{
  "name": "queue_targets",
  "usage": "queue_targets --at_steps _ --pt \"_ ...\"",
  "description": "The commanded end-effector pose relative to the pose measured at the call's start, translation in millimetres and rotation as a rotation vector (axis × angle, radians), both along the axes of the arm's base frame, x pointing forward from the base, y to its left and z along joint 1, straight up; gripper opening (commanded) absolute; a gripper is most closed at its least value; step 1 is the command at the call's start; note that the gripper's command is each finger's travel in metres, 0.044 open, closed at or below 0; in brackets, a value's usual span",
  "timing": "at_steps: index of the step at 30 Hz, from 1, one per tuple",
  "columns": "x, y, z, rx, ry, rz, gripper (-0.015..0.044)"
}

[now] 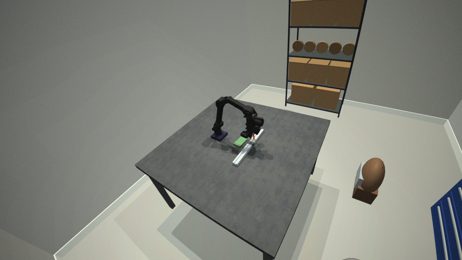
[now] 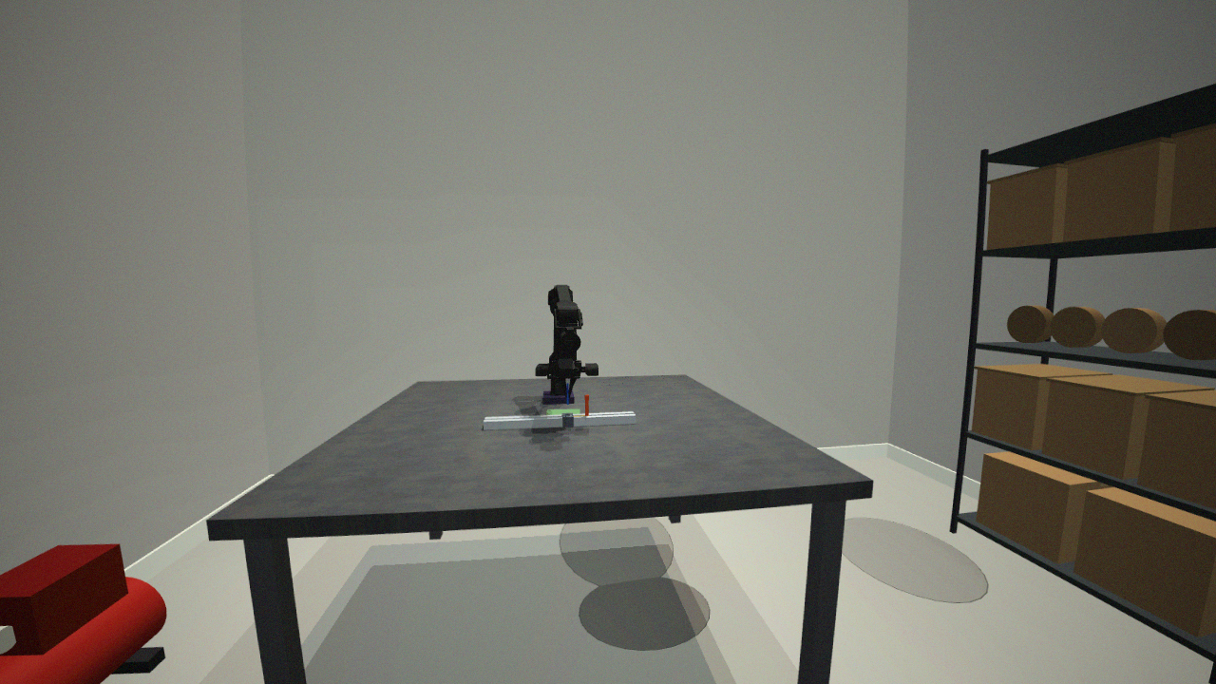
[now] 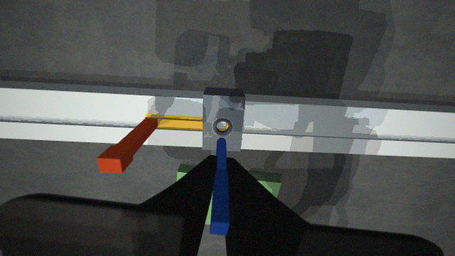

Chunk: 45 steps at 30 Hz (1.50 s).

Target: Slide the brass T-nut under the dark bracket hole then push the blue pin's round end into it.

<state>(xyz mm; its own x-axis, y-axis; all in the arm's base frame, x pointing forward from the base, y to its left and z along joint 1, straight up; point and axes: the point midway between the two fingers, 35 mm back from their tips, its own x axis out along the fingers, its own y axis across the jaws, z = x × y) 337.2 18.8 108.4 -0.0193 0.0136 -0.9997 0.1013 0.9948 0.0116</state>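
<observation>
The green tray (image 1: 240, 141) (image 2: 563, 411) (image 3: 273, 185) lies on the grey bench (image 1: 194, 171) (image 2: 543, 476) (image 3: 53, 167), between the black arm's foot and the aluminum rail (image 1: 240, 157) (image 2: 519, 423) (image 3: 89, 131); in the wrist view the fingers cover much of it; the shelf rack (image 1: 287, 71) (image 2: 978, 340) behind carries brown boxes (image 1: 316, 72) (image 2: 1096, 416) on several shelves, with a row of round brown pieces (image 1: 322, 47) (image 2: 1133, 330) on another.

The jaws of the black arm (image 1: 237, 104) (image 2: 565, 327) are nearly closed, pinching the blue pin (image 2: 567, 391) (image 3: 220, 199) between the fingertips; its round end points down, near the hole of the dark bracket (image 1: 251, 143) (image 2: 567, 420) (image 3: 227, 107) in the wrist view, and it is out of the tray; whether it touches the bracket I cannot tell.

The brass T-nut (image 3: 181, 124) sits in the rail's slot, one end running under the bracket, with brass showing through part of the hole; its orange handle (image 1: 253, 136) (image 2: 586, 406) (image 3: 131, 142) sticks up beside the bracket, apart from the jaws.
</observation>
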Motion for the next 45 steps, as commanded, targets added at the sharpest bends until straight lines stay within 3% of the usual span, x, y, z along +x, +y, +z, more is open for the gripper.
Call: queue_targets --at_steps 1,45 --pt "-6.9 -1.7 -15.7 0.002 0.009 -0.001 -0.0150" --pt "-4.1 3.6 -37.4 0.003 0.010 0.001 -0.0150"
